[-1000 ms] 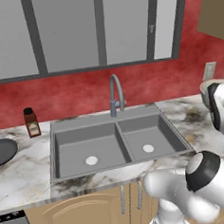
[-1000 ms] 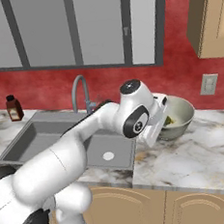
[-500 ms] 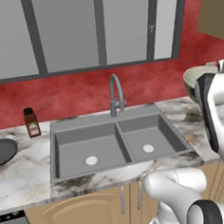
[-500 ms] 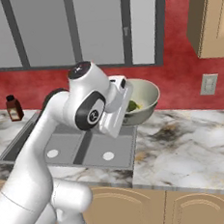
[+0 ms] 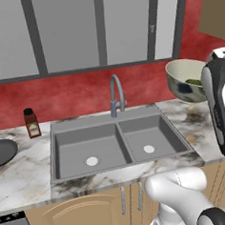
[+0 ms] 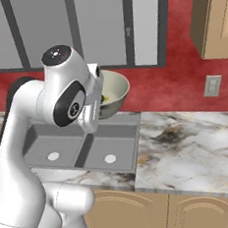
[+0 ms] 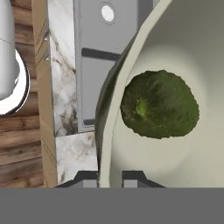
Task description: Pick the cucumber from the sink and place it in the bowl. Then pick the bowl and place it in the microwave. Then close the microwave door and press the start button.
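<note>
The white arm rises along the left half of the right base view, bends at its dark-jointed elbow near the upper left, and carries the bowl (image 6: 113, 91) in the air above the sink (image 6: 84, 143), just left of the frame's centre. In the left base view the forearm stands as a tall white column at the right edge, with the bowl (image 5: 186, 80) raised beside it at the upper right, clear of the marble counter (image 5: 23, 174). The bowl is wide, round and deep, pale cream inside with a greyish glossy outside. The cucumber (image 7: 159, 104) lies inside it, a stubby dark green lump seen end-on at the centre right of the hand view, resting on the cream floor. The gripper (image 7: 110, 178) sits at the bottom centre of the hand view, its two dark tips close together astride the bowl's rim (image 7: 107, 127), clamped on that wall, one inside and one outside. The cucumber lies above and right of the tips, apart from them.
</note>
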You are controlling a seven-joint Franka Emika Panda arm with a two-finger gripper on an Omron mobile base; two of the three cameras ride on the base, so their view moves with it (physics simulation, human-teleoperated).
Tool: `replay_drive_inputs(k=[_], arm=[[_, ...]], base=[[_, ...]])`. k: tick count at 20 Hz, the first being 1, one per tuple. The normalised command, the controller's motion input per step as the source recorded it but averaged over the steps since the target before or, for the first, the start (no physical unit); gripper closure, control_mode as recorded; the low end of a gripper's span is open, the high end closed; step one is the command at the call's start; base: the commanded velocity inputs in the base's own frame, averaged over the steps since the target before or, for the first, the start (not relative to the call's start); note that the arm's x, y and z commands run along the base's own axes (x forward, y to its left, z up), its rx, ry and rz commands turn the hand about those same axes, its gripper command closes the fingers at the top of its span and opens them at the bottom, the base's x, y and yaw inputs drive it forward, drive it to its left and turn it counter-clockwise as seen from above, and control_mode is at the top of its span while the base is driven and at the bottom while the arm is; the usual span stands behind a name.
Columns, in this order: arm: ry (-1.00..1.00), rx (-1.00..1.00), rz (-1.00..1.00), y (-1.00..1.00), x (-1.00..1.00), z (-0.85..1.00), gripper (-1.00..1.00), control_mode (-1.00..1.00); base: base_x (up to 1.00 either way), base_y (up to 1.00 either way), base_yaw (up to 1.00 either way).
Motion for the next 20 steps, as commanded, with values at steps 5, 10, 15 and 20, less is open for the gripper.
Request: replay_drive_inputs(k=[5, 10, 15, 20], arm=[[-0.03, -0.02, 0.12, 0.41, -0.02, -0.03, 1.0, -1.0], [-0.15, -0.07, 0.0, 0.39, 0.0, -0.02, 1.0, -1.0], [0.0, 0.0, 0.01, 0.01, 0.0, 0.0, 1.0, -1.0], [0.0, 0.0, 0.0, 0.0, 0.0, 0.0, 1.0, 1.0]], base=[[0.0, 0.0, 0.0], [0.0, 0.0, 0.0], [0.0, 0.0, 0.0], [0.0, 0.0, 0.0]])
